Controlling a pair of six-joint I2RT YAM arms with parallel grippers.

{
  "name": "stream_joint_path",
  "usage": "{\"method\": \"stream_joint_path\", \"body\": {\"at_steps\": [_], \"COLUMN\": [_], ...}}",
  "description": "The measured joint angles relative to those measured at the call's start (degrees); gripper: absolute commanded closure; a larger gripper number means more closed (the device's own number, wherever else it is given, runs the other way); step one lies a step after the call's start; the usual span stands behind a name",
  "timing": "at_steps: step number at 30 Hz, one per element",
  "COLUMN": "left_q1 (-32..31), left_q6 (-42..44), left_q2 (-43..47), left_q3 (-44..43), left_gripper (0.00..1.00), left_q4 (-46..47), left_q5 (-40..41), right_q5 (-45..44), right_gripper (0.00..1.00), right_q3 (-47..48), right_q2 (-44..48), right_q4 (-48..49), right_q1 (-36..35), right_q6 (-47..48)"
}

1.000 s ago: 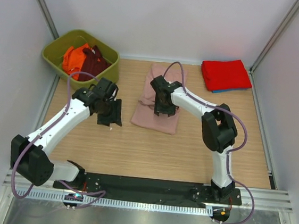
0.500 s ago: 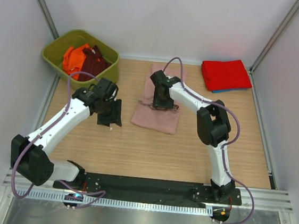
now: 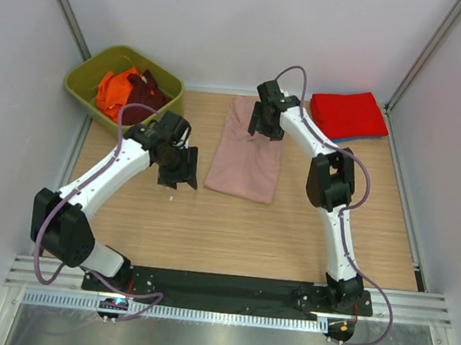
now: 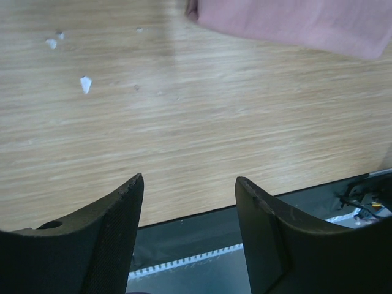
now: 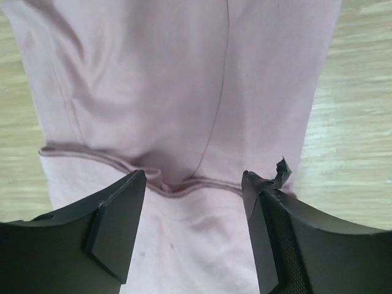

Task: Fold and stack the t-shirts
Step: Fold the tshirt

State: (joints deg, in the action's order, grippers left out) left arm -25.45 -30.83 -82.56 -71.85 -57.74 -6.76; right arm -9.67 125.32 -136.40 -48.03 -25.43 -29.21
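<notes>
Right fingers point(image 5: 110, 239) shifted far along pink tee point(image 5: 184, 92), apart | left fingers point(image 4: 104, 245) apart | hem point(image 5: 184, 187), perhaps folded, wrist-only

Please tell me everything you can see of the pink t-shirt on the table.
The pink t-shirt is soft, dusty-pink cloth, folded into a long narrow rectangle. It lies flat on the wooden table, its long side running from near to far. The right wrist view shows a stitched hem across it, a lengthwise fold line and soft wrinkles. No print shows. The open right gripper is over its far end; whether it touches is unclear. The left gripper is apart, beside it.
</notes>
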Motion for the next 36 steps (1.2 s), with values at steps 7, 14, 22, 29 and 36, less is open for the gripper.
{"method": "stream_joint_path", "body": {"at_steps": [7,14,22,29,36], "left_q1": [0.0,0.0,0.09,0.46,0.92], "left_q6": [-0.15,0.09,1.49,3.06,4.15], "left_q2": [-11.56,-19.02,-21.7,-27.65,-29.55], "left_q3": [-4.66,-4.85,-6.54,-9.64,-9.73], "left_gripper": [0.33,0.35,0.52,0.5,0.5], "left_q4": [4.37,7.74,12.02,13.27,13.33], "left_q5": [-5.84,-8.44,-9.81,-9.31,-8.0], "right_q5": [6.32,18.86,28.04,29.07,29.59], "right_gripper": [0.16,0.2,0.5,0.5,0.55], "right_q3": [-15.43,-46.29,-66.23,-68.43,-68.46], "right_q2": [11.41,36.37,42.66,41.99,39.04], "right_q4": [-2.34,1.86,13.38,18.36,20.87], "right_q1": [-0.15,3.15,4.48,4.96,5.57], "right_q6": [2.19,4.72,3.96,4.11,4.96]}}
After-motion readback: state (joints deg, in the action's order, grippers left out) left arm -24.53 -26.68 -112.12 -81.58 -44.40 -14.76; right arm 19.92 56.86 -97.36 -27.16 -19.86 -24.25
